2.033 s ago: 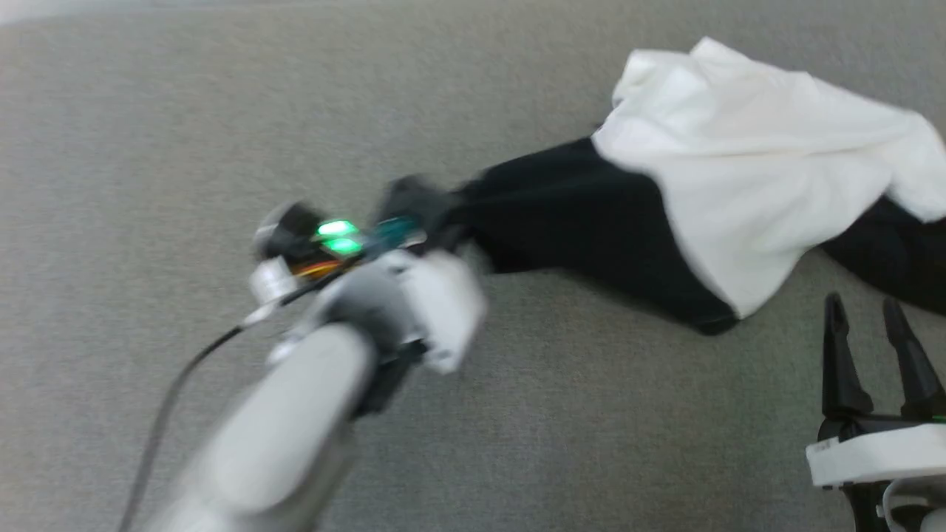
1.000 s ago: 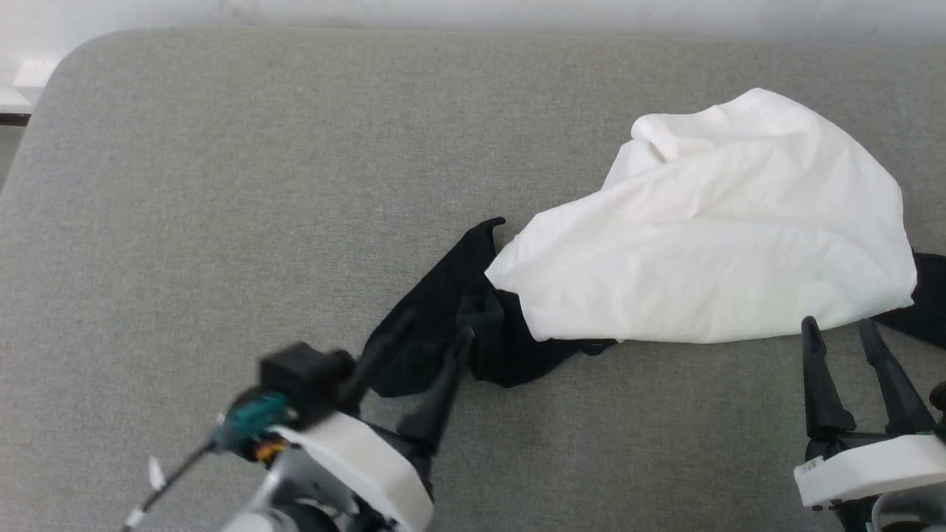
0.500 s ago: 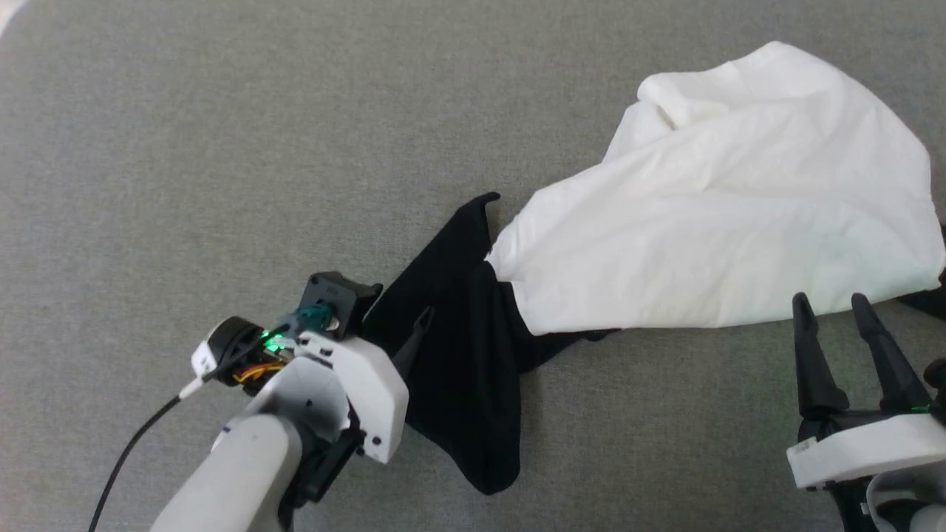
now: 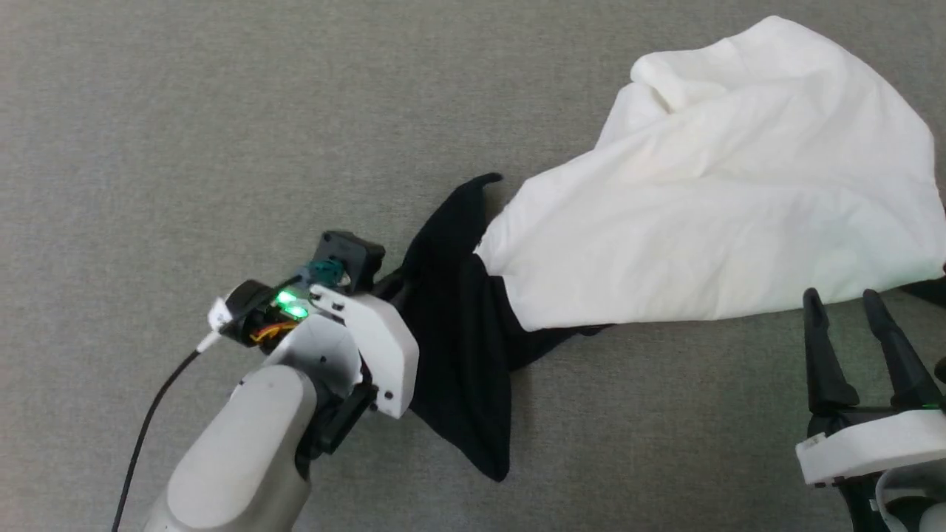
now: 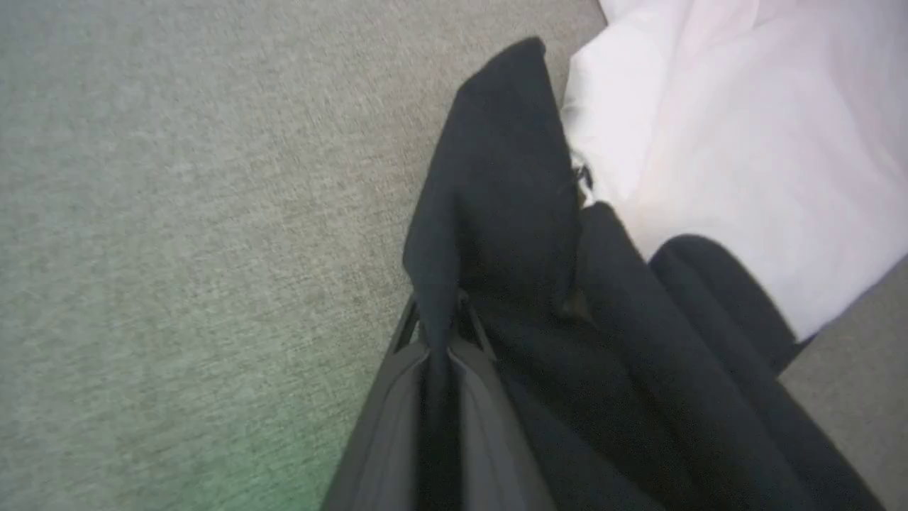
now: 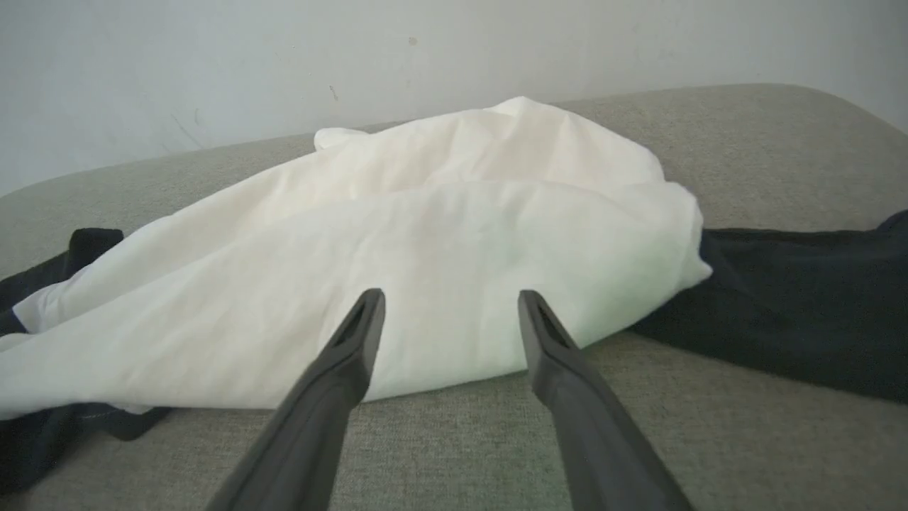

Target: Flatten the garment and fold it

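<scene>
The left gripper (image 5: 436, 323) was closed tight on the black sleeve (image 4: 458, 355) of the garment (image 4: 709, 214), crumpled on the grey cushion (image 4: 185, 133) (probably to pull it flat), while the right gripper (image 4: 841, 295) stood open, empty, nearby.

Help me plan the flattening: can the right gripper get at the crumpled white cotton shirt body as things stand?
Probably yes: the right gripper, open, points straight at the crumpled white cotton shirt body, with bare grey fabric surface between them.
</scene>
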Controlling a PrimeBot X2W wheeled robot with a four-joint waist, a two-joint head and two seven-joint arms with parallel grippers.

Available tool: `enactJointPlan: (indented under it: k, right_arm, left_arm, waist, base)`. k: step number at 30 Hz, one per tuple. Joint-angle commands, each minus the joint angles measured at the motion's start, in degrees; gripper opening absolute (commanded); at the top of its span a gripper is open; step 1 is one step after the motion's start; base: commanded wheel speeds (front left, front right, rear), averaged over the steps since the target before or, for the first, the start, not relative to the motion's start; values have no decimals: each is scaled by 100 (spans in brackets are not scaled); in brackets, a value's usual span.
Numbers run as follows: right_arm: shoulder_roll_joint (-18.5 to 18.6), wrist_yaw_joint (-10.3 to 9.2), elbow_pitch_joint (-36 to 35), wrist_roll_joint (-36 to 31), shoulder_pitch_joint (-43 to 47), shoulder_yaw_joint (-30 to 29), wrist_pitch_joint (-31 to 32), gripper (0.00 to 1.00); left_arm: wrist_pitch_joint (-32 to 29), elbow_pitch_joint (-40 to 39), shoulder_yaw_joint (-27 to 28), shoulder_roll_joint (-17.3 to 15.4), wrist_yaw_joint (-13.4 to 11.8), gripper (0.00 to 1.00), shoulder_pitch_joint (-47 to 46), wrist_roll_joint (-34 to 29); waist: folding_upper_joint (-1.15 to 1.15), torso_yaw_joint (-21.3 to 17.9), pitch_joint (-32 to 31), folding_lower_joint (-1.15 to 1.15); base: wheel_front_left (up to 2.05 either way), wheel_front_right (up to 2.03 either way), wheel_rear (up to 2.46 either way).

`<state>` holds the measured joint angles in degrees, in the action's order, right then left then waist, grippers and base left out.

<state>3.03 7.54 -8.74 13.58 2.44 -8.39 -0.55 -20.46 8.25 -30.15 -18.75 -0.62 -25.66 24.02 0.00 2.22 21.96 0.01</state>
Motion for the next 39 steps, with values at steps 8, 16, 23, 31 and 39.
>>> enactJointPlan:
  k: [8, 16, 23, 31, 39]
  right_arm:
    - [-15, -5, -102, -44, -34, 41, 54, 100]
    - [-15, -5, -212, -96, -46, 61, 141, 100]
    - [75, -5, -304, -120, -150, 93, 213, 100]
    - [123, -5, -244, -113, -183, 171, 252, 100]
    - [108, -5, -159, -127, -116, 167, 265, 100]
  left_arm:
    - [147, -1235, 1105, -329, -404, 0, -553, 388]
    - [-438, -1001, 2344, -1254, -1030, 0, -981, 482]
    - [-448, -36, 2745, -1454, -1262, 0, -801, 578]
    - [-191, 596, 2727, -1083, -1185, 42, -691, 840]
    - [158, 792, 2732, -1063, -937, 100, -847, 924]
  waist:
    - [0, 372, -170, -1]
    - [0, 483, 65, -1]
    - [0, 439, 311, -1]
    - [0, 386, 318, -1]
    - [0, 429, 16, -1]
  base:
    - [0, 0, 0]
    - [0, 0, 0]
    - [0, 0, 0]
    - [0, 0, 0]
    - [0, 0, 0]
